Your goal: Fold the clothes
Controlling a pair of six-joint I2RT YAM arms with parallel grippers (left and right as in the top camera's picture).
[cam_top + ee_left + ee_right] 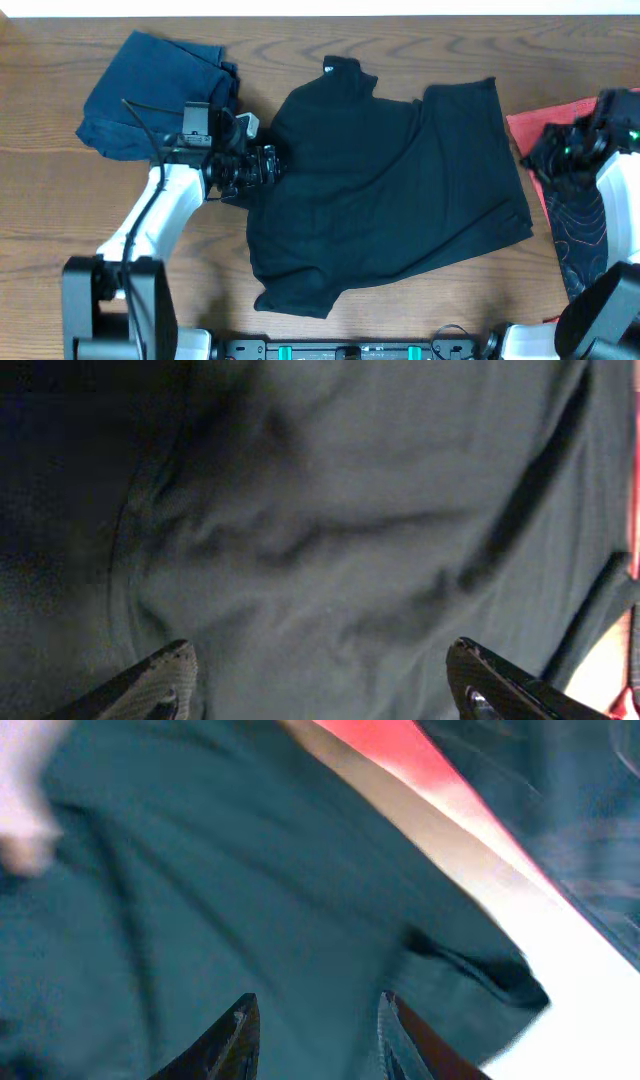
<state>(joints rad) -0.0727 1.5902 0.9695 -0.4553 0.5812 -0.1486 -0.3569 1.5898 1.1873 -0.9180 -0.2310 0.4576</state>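
Observation:
The clothes in the middle are a black T-shirt (390, 190), lying partly folded and rumpled, with a small white neck tag (330, 68) at its top edge. My left gripper (266, 166) sits at the shirt's left edge. In the left wrist view the left gripper (320, 655) is open wide over wrinkled black cloth (330, 510), with nothing between the fingers. My right gripper (540, 156) hovers by the shirt's right edge. In the right wrist view the right gripper (318, 1005) has its jaws apart above the shirt's cloth (200, 870), gripping nothing.
A crumpled navy garment (150, 90) lies at the back left, close behind my left arm. A red garment (560, 125) with a dark patterned piece (585, 235) lies at the right edge under my right arm. Bare wooden table (60, 200) surrounds the shirt.

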